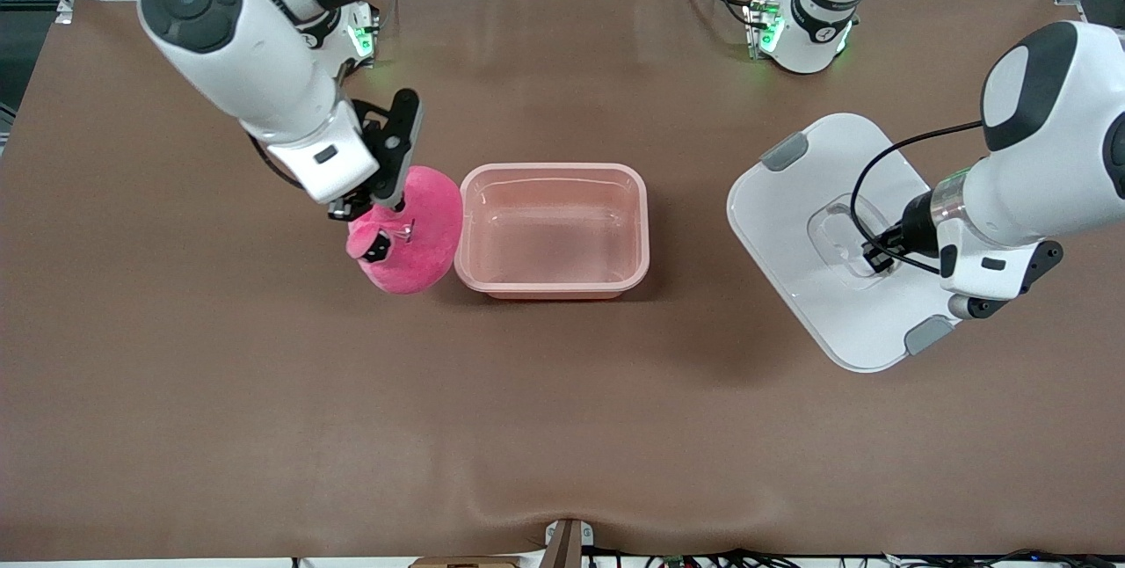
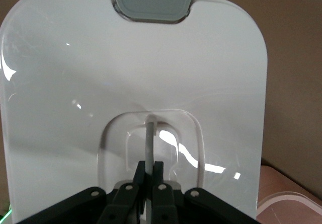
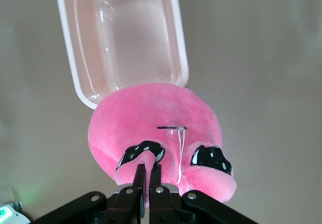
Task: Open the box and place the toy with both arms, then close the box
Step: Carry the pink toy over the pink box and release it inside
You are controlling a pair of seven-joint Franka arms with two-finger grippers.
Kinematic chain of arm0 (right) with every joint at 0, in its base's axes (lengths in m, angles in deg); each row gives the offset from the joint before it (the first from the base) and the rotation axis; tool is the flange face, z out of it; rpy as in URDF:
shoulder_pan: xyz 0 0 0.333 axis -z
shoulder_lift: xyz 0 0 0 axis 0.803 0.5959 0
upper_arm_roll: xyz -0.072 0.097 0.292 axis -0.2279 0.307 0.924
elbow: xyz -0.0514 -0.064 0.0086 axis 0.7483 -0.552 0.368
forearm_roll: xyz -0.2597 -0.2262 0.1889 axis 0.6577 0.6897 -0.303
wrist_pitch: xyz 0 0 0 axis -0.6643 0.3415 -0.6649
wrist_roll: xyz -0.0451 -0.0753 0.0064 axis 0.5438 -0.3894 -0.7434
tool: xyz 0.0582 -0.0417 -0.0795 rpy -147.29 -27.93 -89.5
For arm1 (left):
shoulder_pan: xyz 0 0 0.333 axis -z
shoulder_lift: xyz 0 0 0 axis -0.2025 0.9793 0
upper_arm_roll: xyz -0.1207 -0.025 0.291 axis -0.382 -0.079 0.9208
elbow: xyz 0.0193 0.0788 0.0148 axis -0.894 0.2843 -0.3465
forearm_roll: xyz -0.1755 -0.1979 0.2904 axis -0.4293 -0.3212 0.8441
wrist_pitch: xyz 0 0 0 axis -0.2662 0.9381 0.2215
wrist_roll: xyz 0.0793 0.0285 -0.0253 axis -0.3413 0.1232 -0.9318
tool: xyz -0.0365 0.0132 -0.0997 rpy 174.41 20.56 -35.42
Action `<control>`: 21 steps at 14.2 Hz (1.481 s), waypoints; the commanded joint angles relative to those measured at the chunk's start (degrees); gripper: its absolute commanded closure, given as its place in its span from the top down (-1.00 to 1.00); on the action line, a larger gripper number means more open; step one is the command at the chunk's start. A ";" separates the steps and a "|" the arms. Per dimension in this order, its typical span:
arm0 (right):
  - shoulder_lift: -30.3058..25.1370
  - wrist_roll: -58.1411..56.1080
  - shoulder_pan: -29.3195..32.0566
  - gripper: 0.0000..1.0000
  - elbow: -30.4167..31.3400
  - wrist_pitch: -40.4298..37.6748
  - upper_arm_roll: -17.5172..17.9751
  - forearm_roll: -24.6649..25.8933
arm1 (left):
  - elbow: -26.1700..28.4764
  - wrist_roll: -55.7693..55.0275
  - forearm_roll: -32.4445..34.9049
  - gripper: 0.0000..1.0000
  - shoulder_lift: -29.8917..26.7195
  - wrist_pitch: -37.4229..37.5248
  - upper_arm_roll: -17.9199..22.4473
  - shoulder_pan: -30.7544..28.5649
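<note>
Fingers of the right gripper (image 3: 146, 176) are pinching the toy (image 1: 413, 229) beside the open box (image 1: 554, 230); left gripper (image 2: 148, 173) is clamping the lid (image 1: 822, 199) handle. No writing is readable.

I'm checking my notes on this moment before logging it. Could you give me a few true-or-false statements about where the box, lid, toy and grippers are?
1. The box has its lid on. False: the lid is off, toward the left arm's end of the table.
2. The right gripper is shut on the toy. True.
3. The toy lies inside the box. False: it is beside it.
4. The left gripper is shut on the lid's handle. True.
</note>
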 commanded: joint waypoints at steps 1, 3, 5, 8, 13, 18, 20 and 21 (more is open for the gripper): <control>-0.23 -2.33 -2.49 -1.00 0.36 1.57 -0.20 -0.49 | 0.80 4.38 -0.30 -1.00 -0.88 1.00 -0.29 -1.69; -0.14 -2.16 -6.97 -1.00 0.54 3.25 -0.29 0.47 | 0.71 8.26 -0.30 -1.00 -0.79 1.53 -0.29 -2.92; 0.38 -2.33 -9.18 -1.00 0.54 4.74 -0.20 1.70 | 0.80 8.80 -0.30 -1.00 -0.61 1.53 -0.29 -3.45; 0.83 -2.34 -12.87 -1.00 0.72 6.77 -0.20 7.05 | 1.06 11.43 -0.30 -1.00 -0.44 1.53 -0.29 -4.24; 1.61 -7.77 -14.90 -1.00 1.33 7.12 -0.20 10.31 | 1.59 11.79 -0.30 -1.00 -0.35 1.18 -0.29 -4.86; 2.49 -14.70 -15.34 -1.00 1.51 8.78 -0.20 11.64 | 1.76 11.79 -0.30 -1.00 -0.26 1.18 -0.29 -4.95; 3.11 -16.39 -16.12 -1.00 1.51 9.14 -0.20 11.73 | 1.76 11.79 -0.21 -1.00 -0.26 1.18 -0.29 -4.86; 3.20 -16.48 -16.21 -1.00 1.51 9.14 -0.20 11.81 | 1.76 11.79 -0.21 -1.00 -0.26 1.18 -0.29 -4.86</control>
